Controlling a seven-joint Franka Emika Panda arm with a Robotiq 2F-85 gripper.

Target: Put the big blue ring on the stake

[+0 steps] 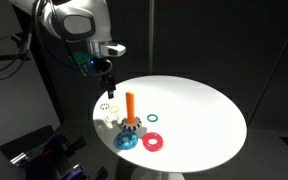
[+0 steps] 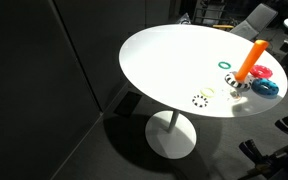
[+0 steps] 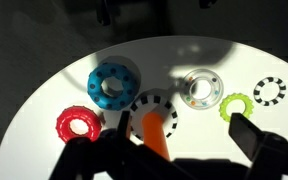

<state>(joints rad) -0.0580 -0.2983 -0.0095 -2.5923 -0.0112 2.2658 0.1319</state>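
Note:
The big blue ring [image 3: 114,83] lies flat on the white round table, next to the red ring [image 3: 78,124]; it shows in both exterior views [image 1: 126,140] [image 2: 265,88]. The orange stake [image 3: 156,130] stands upright on a black-and-white base, also seen in both exterior views [image 1: 130,105] [image 2: 249,62]. My gripper [image 3: 189,140] is open and empty. In an exterior view it hangs above the table [image 1: 106,85], behind the stake and apart from the blue ring.
A clear ring with coloured dots [image 3: 200,88], a lime toothed ring [image 3: 234,106] and a black-and-white ring [image 3: 270,91] lie near the stake. A small thin green ring [image 1: 154,119] lies beside it. The table edge [image 1: 234,140] drops to a dark floor.

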